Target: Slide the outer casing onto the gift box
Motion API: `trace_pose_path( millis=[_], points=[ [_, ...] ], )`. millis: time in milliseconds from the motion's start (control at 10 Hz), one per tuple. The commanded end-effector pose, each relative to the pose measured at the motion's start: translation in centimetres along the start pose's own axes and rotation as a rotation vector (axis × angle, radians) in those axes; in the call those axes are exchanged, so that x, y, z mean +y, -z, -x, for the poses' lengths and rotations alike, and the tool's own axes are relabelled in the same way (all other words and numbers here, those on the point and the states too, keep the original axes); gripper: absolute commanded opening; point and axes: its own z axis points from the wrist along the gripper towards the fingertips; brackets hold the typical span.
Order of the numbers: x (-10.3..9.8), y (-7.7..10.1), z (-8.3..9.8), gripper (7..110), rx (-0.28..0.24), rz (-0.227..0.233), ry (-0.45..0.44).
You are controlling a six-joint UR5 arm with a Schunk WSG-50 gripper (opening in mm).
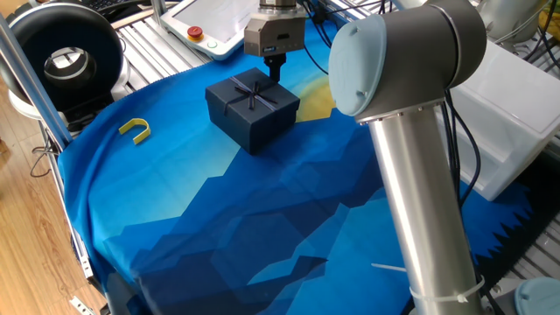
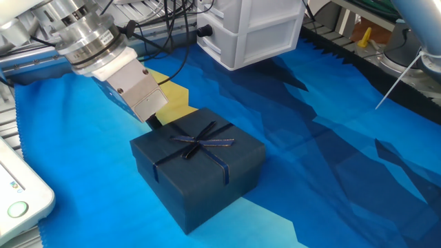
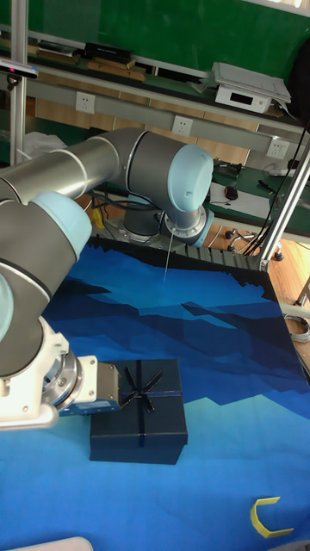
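Observation:
The outer casing (image 1: 252, 109) (image 2: 198, 169) (image 3: 138, 413), a dark navy square shell with a thin ribbon cross and small bow, sits on the gift box. Its walls stop partway down, so the gift box shows below it. My gripper (image 1: 276, 67) (image 2: 153, 118) (image 3: 119, 398) is at the casing's back top edge. Its dark fingers are pressed together against that edge, with nothing between them.
A yellow U-shaped piece (image 1: 135, 129) (image 3: 271, 519) lies on the cloth away from the casing. A white drawer unit (image 2: 255, 31) stands at the table's back, and a white pendant (image 1: 210, 26) and a black round device (image 1: 66, 61) lie past the edge. My arm's forearm (image 1: 411, 192) crosses the foreground.

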Motion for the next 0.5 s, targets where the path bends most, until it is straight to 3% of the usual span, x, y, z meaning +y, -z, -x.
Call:
trace_pose_path(
  millis=[0,400],
  points=[
    [0.37,0.22,-0.06,7,-0.002,0.013,0.001],
    [0.6,0.26,-0.16,7,0.001,0.02,-0.003]
  ],
)
